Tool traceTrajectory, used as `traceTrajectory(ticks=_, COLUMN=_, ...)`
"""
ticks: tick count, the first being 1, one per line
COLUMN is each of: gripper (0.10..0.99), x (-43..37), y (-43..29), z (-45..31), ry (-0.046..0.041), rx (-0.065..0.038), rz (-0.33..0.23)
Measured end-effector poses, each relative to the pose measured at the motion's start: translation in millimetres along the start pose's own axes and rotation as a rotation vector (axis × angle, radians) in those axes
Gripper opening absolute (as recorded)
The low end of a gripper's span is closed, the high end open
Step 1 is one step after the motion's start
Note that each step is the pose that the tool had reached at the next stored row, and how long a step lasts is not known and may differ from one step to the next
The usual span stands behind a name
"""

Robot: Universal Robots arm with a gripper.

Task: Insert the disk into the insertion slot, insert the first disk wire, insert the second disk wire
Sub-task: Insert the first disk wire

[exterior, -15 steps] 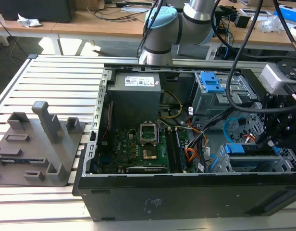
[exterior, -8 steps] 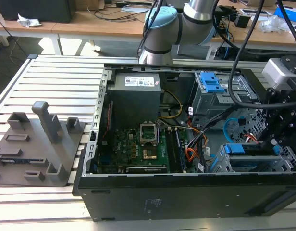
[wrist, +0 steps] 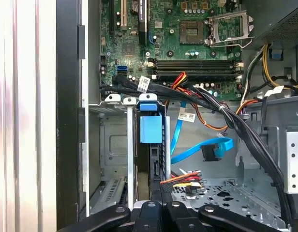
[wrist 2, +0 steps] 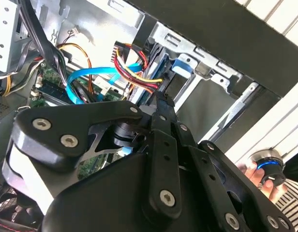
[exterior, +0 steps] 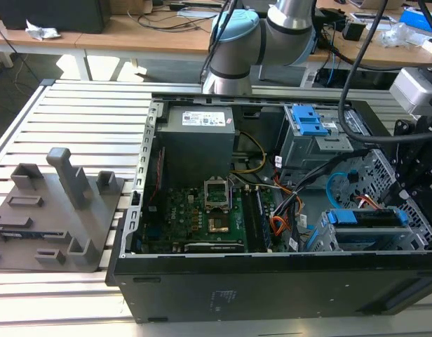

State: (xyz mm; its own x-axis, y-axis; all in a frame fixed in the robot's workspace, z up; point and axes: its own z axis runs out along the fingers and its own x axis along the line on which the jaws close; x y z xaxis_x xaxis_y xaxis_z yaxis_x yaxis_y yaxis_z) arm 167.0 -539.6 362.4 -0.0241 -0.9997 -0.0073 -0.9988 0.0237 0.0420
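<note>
The disk (exterior: 363,219), dark in a bright blue caddy, sits inside the insertion slot (exterior: 416,235), a perforated grey cage at the exterior view's right. In the first wrist view the disk (wrist: 152,159) stands edge-on with its blue tab up. My gripper (exterior: 411,191) hangs just over the cage. Its fingers (wrist: 158,195) are closed together against a black connector (wrist: 166,183) with red, yellow and black wires, right at the disk's end. A blue flat cable (wrist: 207,149) with a black plug lies loose beside it. In the second wrist view my gripper (wrist 2: 163,102) points at the same coloured wires (wrist 2: 137,65).
The open computer case (exterior: 272,281) lies on a slatted table. A taller grey bay with a blue latch (exterior: 307,125) stands behind the cage. Thick black cable bundles (wrist: 245,130) run past the cage. A grey fixture (exterior: 58,210) sits on the exterior view's left. A hand (wrist 2: 258,174) holds a small device outside the case.
</note>
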Motion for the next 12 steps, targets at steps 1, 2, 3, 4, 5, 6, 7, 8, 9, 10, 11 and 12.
traceTrajectory(ticks=1, gripper=0.106, x=0.1, y=2.4, z=0.1, ry=0.0, rx=0.0, rz=0.0)
traceTrajectory(ticks=2, gripper=0.106, x=0.2, y=4.7, z=0.2, ry=-0.0001, rx=0.0, rz=0.0)
traceTrajectory(ticks=3, gripper=0.106, x=0.2, y=8.3, z=0.4, ry=-0.0001, rx=0.0, rz=0.0)
traceTrajectory(ticks=4, gripper=0.106, x=0.3, y=11.2, z=0.4, ry=-0.0001, rx=0.001, rz=0.0)
traceTrajectory(ticks=5, gripper=0.106, x=0.4, y=12.7, z=-0.8, ry=0.0, rx=0.001, rz=0.0)
traceTrajectory(ticks=6, gripper=0.106, x=0.3, y=13.2, z=-1.2, ry=-0.0004, rx=0.001, rz=0.0)
traceTrajectory(ticks=7, gripper=0.106, x=0.3, y=13.2, z=-1.3, ry=-0.0004, rx=0.001, rz=0.0)
traceTrajectory(ticks=8, gripper=0.106, x=0.3, y=13.3, z=-1.4, ry=-0.0002, rx=0.001, rz=0.0)
traceTrajectory(ticks=9, gripper=0.106, x=0.3, y=13.3, z=-1.4, ry=-0.0002, rx=0.001, rz=0.0)
traceTrajectory(ticks=10, gripper=0.106, x=0.3, y=13.3, z=-1.4, ry=-0.0001, rx=0.001, rz=0.0)
traceTrajectory(ticks=11, gripper=0.106, x=0.4, y=13.4, z=-1.4, ry=-0.0001, rx=0.001, rz=0.0)
traceTrajectory(ticks=12, gripper=0.106, x=0.4, y=13.4, z=-1.4, ry=-0.0001, rx=0.001, rz=0.0)
